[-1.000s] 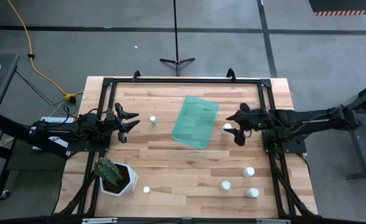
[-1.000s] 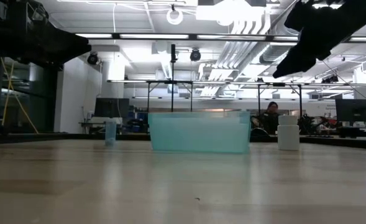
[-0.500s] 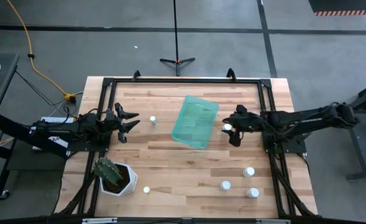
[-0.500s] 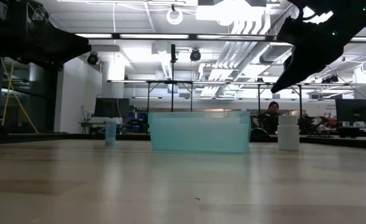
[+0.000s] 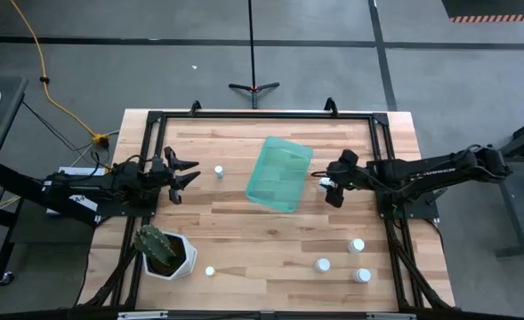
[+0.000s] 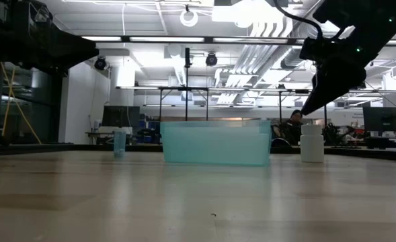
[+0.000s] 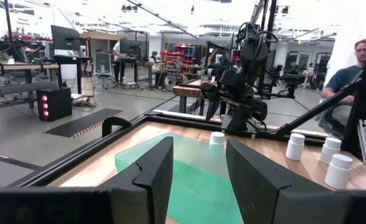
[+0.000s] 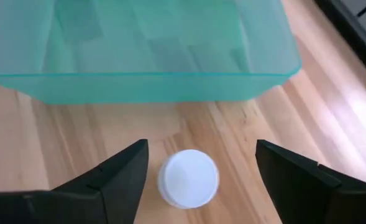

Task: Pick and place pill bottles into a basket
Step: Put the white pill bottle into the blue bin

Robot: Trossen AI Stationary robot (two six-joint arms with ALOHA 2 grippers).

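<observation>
The teal basket (image 5: 279, 173) stands at the table's middle. A white pill bottle (image 8: 188, 178) stands upright on the wood just right of it. My right gripper (image 8: 198, 190) is open above this bottle, pointing down, one finger on either side of the cap and not touching it; it also shows in the high view (image 5: 333, 183). Another bottle (image 5: 218, 171) stands left of the basket. My left gripper (image 5: 186, 176) is open and empty at the table's left side. Three bottles (image 5: 357, 245) stand at the near right, and one (image 5: 209, 271) beside the cactus pot.
A white hexagonal cactus pot (image 5: 164, 252) stands at the near left corner. A black frame (image 5: 262, 116) runs around the table. In the low view a person (image 6: 294, 124) sits in the room behind the table.
My right gripper has come down and a little toward the basket, tipping its fingers downward over the bottle beside the basket. The bottle and basket have stayed in place.
</observation>
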